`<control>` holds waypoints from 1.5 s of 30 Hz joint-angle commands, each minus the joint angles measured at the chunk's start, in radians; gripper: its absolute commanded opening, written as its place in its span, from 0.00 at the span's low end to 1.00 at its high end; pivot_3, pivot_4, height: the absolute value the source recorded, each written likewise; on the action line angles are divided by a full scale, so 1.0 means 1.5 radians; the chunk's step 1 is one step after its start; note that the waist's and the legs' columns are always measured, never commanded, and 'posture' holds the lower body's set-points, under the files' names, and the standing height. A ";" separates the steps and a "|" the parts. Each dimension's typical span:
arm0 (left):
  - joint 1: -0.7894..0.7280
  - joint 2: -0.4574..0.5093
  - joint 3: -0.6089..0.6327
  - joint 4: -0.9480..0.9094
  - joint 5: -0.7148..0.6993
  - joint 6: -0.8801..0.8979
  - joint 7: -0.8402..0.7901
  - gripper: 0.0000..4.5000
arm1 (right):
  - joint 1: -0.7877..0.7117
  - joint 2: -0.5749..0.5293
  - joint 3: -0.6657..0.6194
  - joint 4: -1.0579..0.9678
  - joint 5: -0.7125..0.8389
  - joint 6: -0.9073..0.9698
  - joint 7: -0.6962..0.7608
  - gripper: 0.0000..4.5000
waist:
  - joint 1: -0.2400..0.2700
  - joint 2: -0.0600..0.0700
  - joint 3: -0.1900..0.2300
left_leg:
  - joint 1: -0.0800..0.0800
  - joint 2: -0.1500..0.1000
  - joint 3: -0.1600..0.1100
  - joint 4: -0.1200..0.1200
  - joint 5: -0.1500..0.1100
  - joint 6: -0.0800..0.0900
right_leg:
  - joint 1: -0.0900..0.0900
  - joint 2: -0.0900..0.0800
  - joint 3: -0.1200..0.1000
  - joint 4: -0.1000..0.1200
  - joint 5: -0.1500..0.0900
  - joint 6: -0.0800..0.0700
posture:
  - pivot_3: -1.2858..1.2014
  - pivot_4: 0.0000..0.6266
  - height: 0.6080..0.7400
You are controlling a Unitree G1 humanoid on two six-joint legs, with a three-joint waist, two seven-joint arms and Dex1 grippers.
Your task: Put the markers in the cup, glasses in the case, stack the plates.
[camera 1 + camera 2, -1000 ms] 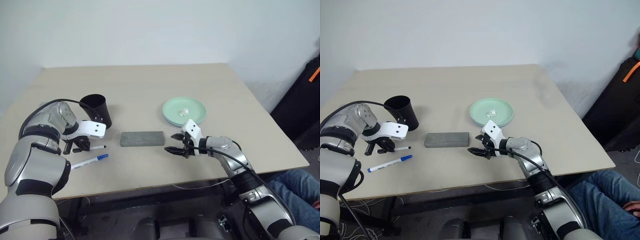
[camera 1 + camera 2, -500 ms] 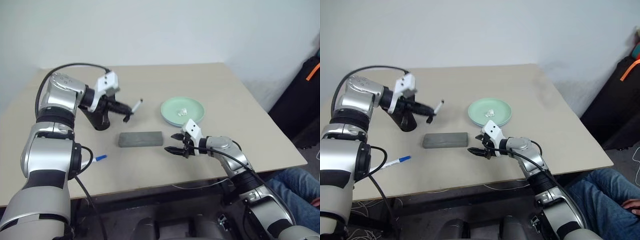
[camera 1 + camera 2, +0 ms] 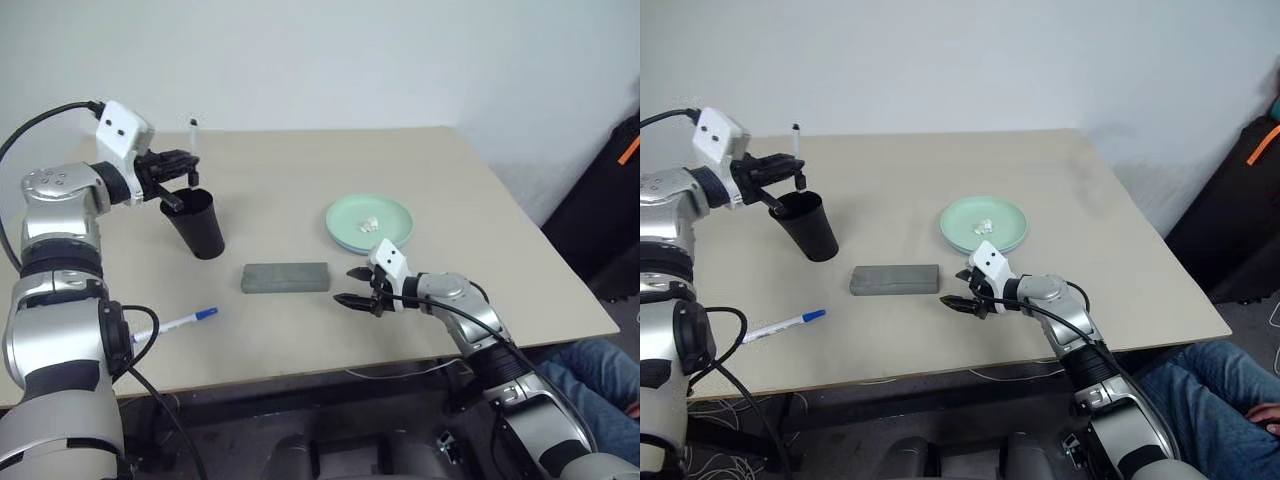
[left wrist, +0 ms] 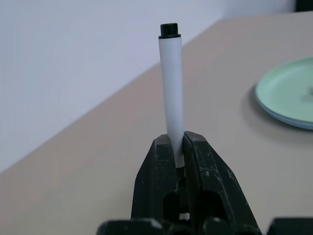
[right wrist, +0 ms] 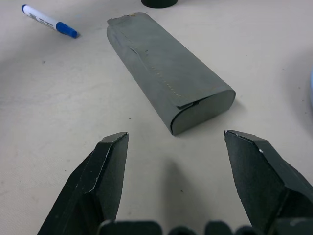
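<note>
Marker (image 4: pixel 170 93), black-capped, now upright in left gripper (image 3: pixel 185 168), fingers (image 4: pixel 157 169) pinching lower barrel. One second ago lay flat on bench (image 3: pixel 300 160) beside blue-capped marker (image 3: pixel 180 322), with gripper down over it. Half a second ago carried level above bench, just beside cup (image 3: pixel 197 224). Now lifted clear and turned vertical, poised directly above cup rim. Exact overlap of lower end with cup mouth cannot be told from head views.

Right gripper (image 3: pixel 352 286) unchanged throughout: hovering low over bench, fingers (image 5: pixel 105 164) spread wide, nothing between them, aimed at near end of case (image 5: pixel 164 71). Case lying shut, flat, mid-bench, in same spot.

Plates (image 3: pixel 369 222) stacked already, green on top with blue edge showing beneath; small white scrap (image 3: pixel 369 221) resting on top plate. No shift noted there.

Blue-capped marker untouched on bench, well apart from cup, toward near edge.

Glasses not identified on bench; judged to be inside shut case, though not verifiable.

Assessment: first marker one release away from being stowed, provided lower tip clears rim. Risk: off-centre drop striking rim, tipping light cup or bouncing marker out. Advisable to lower further before opening. Remaining after that: blue-capped marker only, by left arm, being nearest. Task judged well past halfway.
</note>
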 commanded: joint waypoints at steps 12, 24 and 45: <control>0.031 -0.024 0.029 0.006 -0.024 -0.054 0.118 0.00 | -0.016 0.000 -0.006 -0.022 0.005 0.001 0.012 0.75 | -0.002 0.000 0.000 | 0.000 0.000 0.000 0.000 0.000 0.000 | 0.000 0.000 0.000 0.000 0.000 0.000 | 0.52 0.00 1.00; 0.038 -0.024 0.017 0.012 -0.019 -0.045 0.115 0.49 | -0.018 0.003 -0.008 -0.019 0.006 0.000 0.008 0.75 | -0.002 0.000 0.000 | 0.000 0.000 0.000 0.000 0.000 -0.001 | 0.000 0.000 0.000 0.000 0.000 0.000 | 0.52 0.00 1.00; 0.074 0.068 -0.037 -0.312 -0.142 0.265 -0.263 0.63 | -0.031 0.007 -0.002 -0.002 0.003 -0.005 0.018 0.75 | -0.008 0.000 0.000 | 0.000 0.000 0.000 0.000 0.000 -0.001 | 0.000 0.000 0.000 0.000 0.000 0.000 | 0.52 0.00 1.00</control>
